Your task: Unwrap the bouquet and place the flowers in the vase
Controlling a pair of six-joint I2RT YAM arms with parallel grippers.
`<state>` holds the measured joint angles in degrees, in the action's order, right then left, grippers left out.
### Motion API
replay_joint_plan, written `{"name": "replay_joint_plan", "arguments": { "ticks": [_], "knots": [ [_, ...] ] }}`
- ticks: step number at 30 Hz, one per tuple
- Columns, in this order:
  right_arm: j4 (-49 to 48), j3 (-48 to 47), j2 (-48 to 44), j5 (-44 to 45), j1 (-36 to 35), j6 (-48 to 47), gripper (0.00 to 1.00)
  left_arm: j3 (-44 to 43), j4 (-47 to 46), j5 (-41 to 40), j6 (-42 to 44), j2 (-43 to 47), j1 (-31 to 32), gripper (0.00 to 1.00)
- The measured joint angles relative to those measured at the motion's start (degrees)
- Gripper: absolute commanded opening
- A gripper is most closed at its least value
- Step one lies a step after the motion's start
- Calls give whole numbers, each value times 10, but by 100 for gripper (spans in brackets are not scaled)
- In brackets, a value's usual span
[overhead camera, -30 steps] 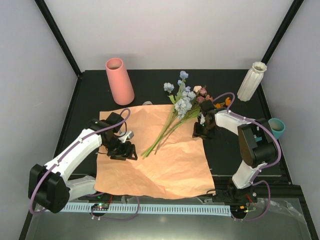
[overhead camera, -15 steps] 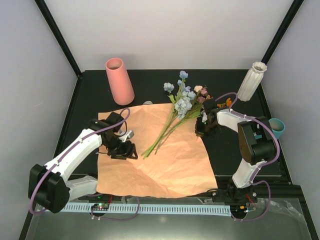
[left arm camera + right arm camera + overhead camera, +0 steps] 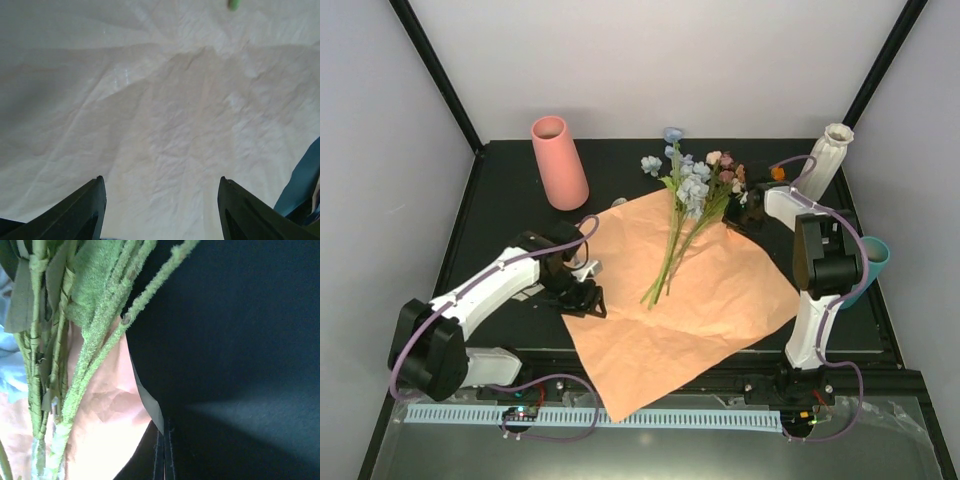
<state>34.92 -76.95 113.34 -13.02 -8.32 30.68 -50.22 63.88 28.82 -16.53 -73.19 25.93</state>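
The bouquet lies unwrapped. Its crinkled peach-orange paper sheet (image 3: 700,310) is spread flat on the black table, and the flowers (image 3: 688,190) lie across it with blooms toward the back. My right gripper (image 3: 748,212) is shut on the sheet's back right corner beside the blooms. In the right wrist view the right gripper (image 3: 164,432) pinches the paper edge (image 3: 147,402), with fuzzy green stems (image 3: 80,360) to the left. My left gripper (image 3: 585,298) hovers open over the sheet's left edge. In the left wrist view the left gripper (image 3: 160,182) has only paper (image 3: 165,100) below it. The ribbed white vase (image 3: 825,158) stands upright at the back right.
A pink cylinder vase (image 3: 558,162) stands at the back left. A teal cup (image 3: 872,262) sits at the right edge behind my right arm. Black frame posts rise at both back corners.
My right gripper shut on the paper's corner and dragged it toward the back right. The sheet turned and slid right, carrying the flowers. My left gripper shifted slightly right, staying open.
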Motion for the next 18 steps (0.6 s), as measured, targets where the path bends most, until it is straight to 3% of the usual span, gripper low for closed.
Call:
{"name": "replay_joint_plan", "arguments": {
  "ticks": [6, 9, 12, 18],
  "knots": [
    [-4, -14, 2, 5, 23, -1, 4, -1, -24, 5, 13, -31, 44, 62],
    [-2, -12, 0, 4, 27, -12, 22, -1, -35, -2, 11, -31, 49, 63],
    [2, -1, -18, 4, 28, -23, 33, -15, -43, -6, 7, -27, 49, 63],
    [33, 2, -85, 7, 28, -49, 42, -120, -73, -19, 6, -42, 49, 65]
  ]
}}
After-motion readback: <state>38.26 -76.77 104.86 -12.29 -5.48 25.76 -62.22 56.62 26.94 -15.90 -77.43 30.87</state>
